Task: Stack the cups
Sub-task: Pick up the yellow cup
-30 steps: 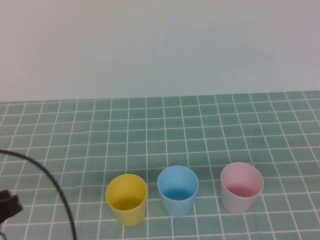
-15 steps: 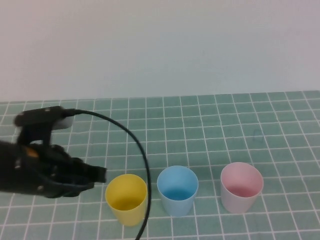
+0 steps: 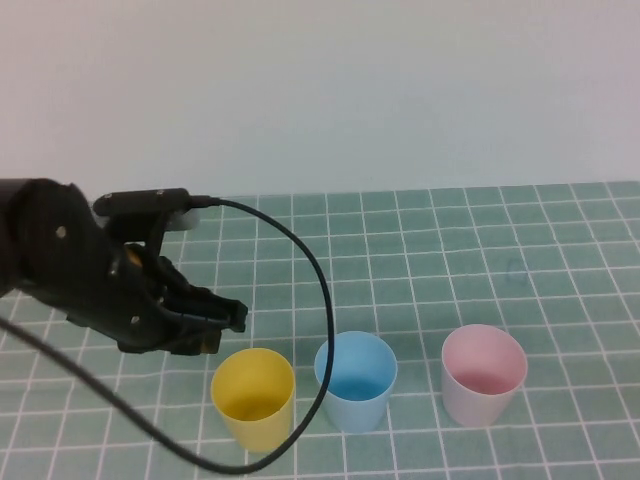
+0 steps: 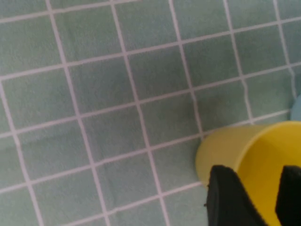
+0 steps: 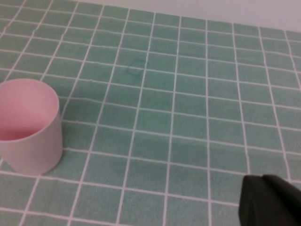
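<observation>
Three upright cups stand in a row near the table's front: a yellow cup (image 3: 253,398), a blue cup (image 3: 356,380) and a pink cup (image 3: 484,374). My left gripper (image 3: 226,320) hovers just above the yellow cup's far-left rim. In the left wrist view the left gripper (image 4: 261,197) is open and empty, its dark fingers (image 4: 225,197) spread over the yellow cup (image 4: 249,146). My right gripper (image 5: 270,202) is out of the high view. In the right wrist view it is shut and empty, high over the cloth, well to the side of the pink cup (image 5: 28,127).
A green cloth with a white grid (image 3: 450,250) covers the table up to a plain white wall. A black cable (image 3: 318,290) loops from the left arm down past the yellow and blue cups. A sliver of the blue cup (image 4: 297,109) shows in the left wrist view.
My left arm has swung in from the lower left, sinking and moving right until its gripper is over the yellow cup's rim. The cups have not moved.
</observation>
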{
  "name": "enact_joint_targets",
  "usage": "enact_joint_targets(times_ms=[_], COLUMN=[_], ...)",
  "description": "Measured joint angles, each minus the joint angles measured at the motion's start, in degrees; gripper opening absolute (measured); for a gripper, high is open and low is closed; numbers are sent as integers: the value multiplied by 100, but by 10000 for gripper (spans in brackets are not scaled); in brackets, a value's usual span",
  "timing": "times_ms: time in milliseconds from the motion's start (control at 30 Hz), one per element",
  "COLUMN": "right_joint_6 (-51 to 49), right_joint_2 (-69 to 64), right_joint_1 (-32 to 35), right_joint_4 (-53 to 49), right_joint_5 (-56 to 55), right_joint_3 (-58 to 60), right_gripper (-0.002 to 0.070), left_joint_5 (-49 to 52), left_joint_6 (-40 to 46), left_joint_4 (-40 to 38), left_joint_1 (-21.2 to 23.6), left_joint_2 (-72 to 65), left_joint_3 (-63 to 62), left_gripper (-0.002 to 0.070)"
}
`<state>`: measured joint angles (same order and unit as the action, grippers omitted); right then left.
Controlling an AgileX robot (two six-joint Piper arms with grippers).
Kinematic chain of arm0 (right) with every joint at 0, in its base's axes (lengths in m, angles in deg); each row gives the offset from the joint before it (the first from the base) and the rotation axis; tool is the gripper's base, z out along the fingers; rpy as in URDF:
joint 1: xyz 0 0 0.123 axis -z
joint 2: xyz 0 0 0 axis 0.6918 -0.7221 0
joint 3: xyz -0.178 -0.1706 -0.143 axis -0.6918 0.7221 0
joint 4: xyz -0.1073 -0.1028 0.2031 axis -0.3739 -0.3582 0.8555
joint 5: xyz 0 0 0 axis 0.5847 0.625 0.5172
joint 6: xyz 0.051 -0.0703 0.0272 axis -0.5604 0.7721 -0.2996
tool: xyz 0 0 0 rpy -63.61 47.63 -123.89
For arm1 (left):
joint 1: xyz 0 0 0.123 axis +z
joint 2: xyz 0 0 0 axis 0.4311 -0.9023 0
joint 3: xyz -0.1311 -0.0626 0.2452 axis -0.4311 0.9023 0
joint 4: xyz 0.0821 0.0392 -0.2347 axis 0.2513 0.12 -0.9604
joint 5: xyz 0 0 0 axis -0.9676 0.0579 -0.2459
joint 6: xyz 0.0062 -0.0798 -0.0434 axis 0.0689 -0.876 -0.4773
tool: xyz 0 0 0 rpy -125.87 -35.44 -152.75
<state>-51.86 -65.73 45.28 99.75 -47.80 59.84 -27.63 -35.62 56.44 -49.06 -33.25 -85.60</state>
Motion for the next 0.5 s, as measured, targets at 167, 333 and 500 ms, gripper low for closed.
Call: enact_joint_targets(times_ms=[167, 333, 500], right_joint_6=[9, 9, 9], right_joint_2=[0, 0, 0], right_joint_1=[0, 0, 0], right_joint_4=[75, 109, 118], right_joint_5=[-171, -245, -258], right_joint_3=[24, 24, 24], right_gripper=[-1, -1, -1], left_joint_5=[266, 464, 477], left_joint_6=[84, 120, 131], left_joint_4=[111, 76, 19], left_joint_1=[0, 0, 0], left_joint_2=[-548, -867, -882], left_joint_3=[-305, -377, -377], left_gripper=[253, 256, 256])
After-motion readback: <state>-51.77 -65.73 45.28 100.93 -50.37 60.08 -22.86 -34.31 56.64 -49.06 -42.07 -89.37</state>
